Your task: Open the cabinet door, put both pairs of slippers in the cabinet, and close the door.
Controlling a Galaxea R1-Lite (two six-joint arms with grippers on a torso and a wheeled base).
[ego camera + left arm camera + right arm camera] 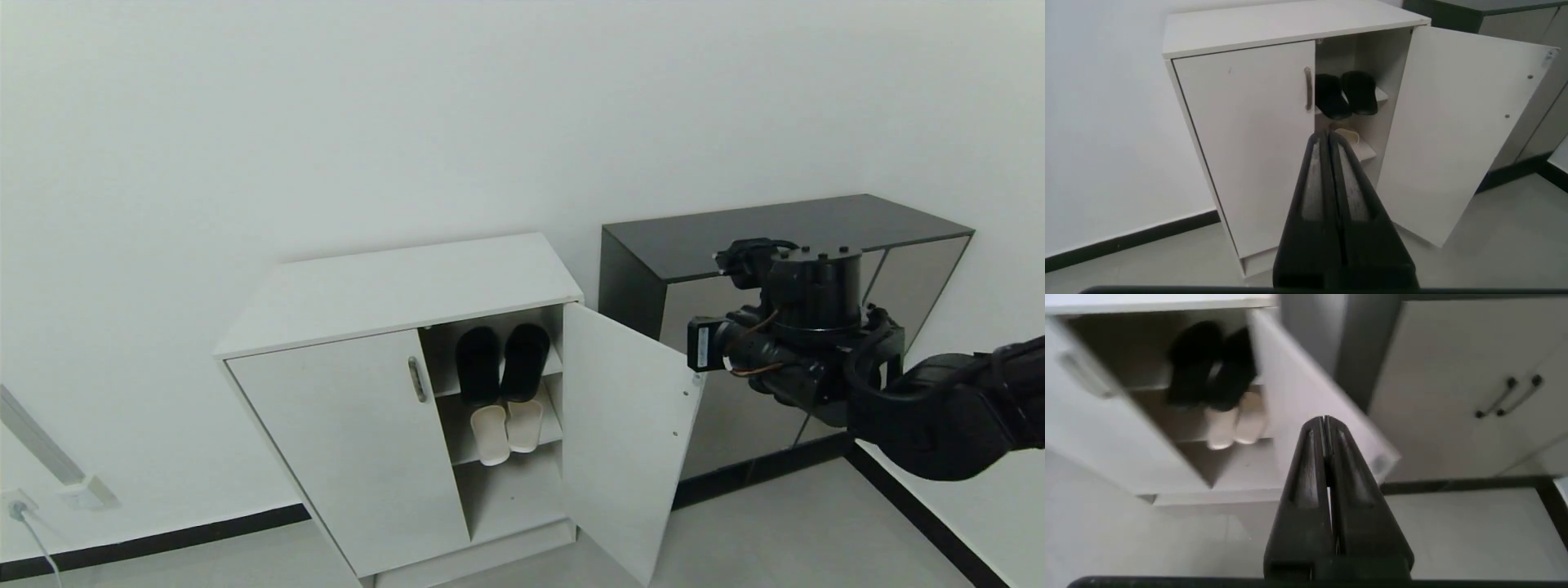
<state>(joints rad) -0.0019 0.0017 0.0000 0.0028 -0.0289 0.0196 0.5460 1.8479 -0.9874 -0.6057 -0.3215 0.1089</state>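
Note:
The white cabinet (392, 294) stands against the wall with its right door (624, 425) swung open and its left door (351, 441) closed. Black slippers (502, 363) rest on the upper shelf and white slippers (508, 429) on the shelf below. In the left wrist view the black slippers (1346, 91) are inside and my left gripper (1328, 143) is shut and empty, some way in front of the cabinet. My right gripper (1326, 429) is shut and empty, hanging to the right of the open door (1315, 400). The right wrist view shows both pairs (1212, 371) inside.
A dark cabinet (775, 229) with plain light grey fronts stands right of the white one, close behind my right arm (816, 343). A wall socket and cable (20, 510) sit at the far left. Open floor lies in front of the cabinets.

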